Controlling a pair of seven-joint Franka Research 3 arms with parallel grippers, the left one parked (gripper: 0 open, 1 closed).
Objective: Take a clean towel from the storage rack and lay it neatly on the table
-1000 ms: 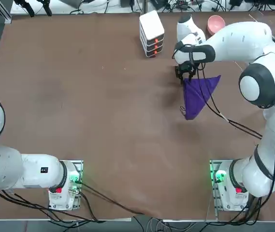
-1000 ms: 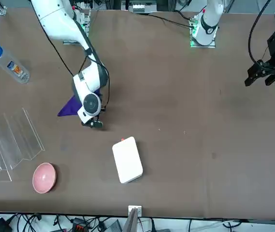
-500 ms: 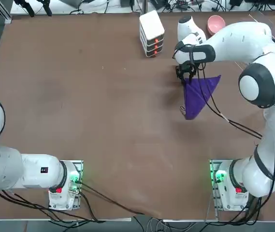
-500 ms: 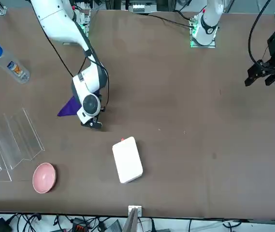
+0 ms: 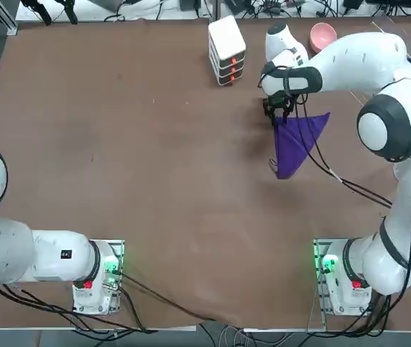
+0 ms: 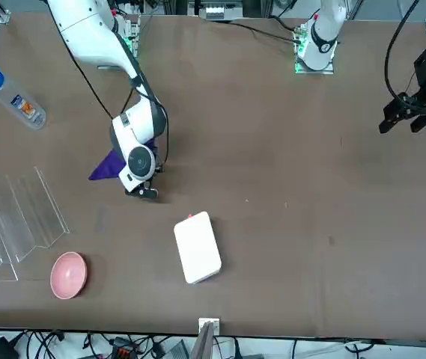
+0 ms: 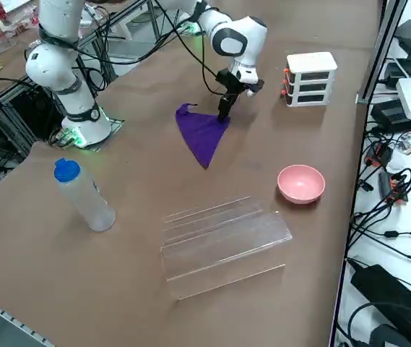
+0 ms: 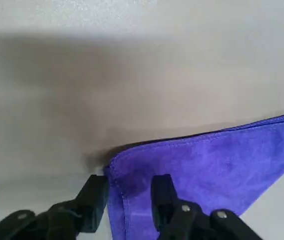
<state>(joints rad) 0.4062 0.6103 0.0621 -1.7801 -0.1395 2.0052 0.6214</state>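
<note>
Before pinching the folded purple towel point(image 8: 206, 170), lying on the brown table point(image 7: 140, 188), centre the right gripper point(image 8: 130, 179), parted and empty at its edge; lift one layer gently, spreading clear of the transparent rack point(image 7: 227, 242) beyond the towel.

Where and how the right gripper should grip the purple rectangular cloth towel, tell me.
Best pinch the folded corner of the purple cloth towel from above: it lies low and thin on the brown tabletop, and the open right gripper already straddles the edge there.
</note>
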